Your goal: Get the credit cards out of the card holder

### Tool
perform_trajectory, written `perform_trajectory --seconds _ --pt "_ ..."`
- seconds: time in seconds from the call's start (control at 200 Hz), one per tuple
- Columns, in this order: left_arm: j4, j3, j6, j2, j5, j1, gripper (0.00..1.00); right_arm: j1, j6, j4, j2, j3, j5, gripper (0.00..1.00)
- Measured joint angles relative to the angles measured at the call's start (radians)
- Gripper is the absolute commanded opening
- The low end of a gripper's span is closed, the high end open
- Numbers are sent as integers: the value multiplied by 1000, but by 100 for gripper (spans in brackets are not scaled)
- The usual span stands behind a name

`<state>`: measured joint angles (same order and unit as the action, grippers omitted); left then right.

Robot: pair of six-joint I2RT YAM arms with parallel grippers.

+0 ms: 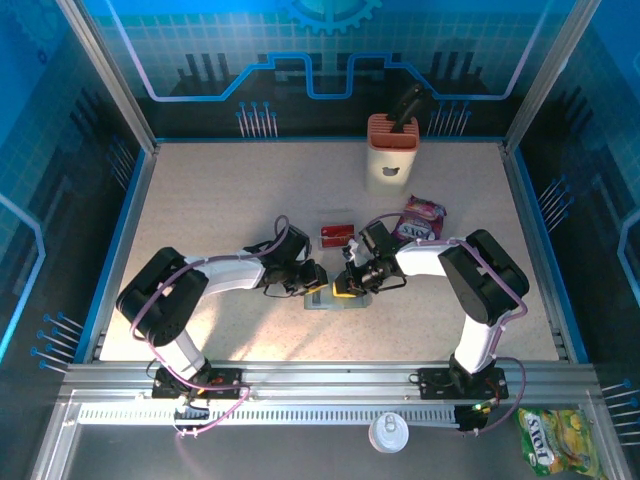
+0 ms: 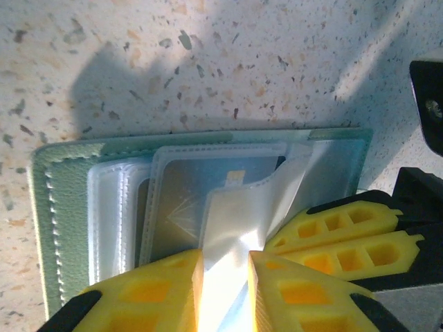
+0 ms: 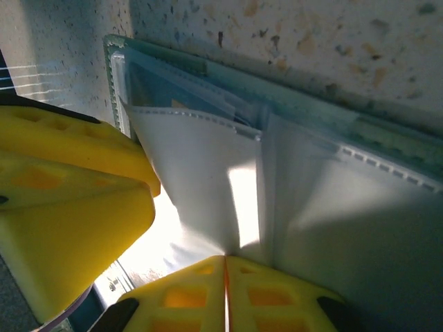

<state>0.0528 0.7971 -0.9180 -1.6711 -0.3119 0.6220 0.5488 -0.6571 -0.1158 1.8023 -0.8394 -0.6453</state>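
Card holder (image 2: 55, 207) open flat, R end effector (image 3: 225, 259) pinching its clear sleeve (image 3: 201, 180)

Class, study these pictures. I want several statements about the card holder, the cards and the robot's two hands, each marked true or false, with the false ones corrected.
1. A red card lies on the table, outside the card holder. True.
2. The right hand is wide open. False: it is shut, pinching a clear sleeve of the holder.
3. The card holder lies folded shut. False: it lies open, with its sleeves showing.
4. The left hand has clear plastic between its fingers. True.
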Motion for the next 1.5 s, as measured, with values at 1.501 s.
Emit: perform_trajectory --seconds 1.501 --pt "-36 47 -1 2 -79 37 31 -45 18 -188 -208 -19 151 11"
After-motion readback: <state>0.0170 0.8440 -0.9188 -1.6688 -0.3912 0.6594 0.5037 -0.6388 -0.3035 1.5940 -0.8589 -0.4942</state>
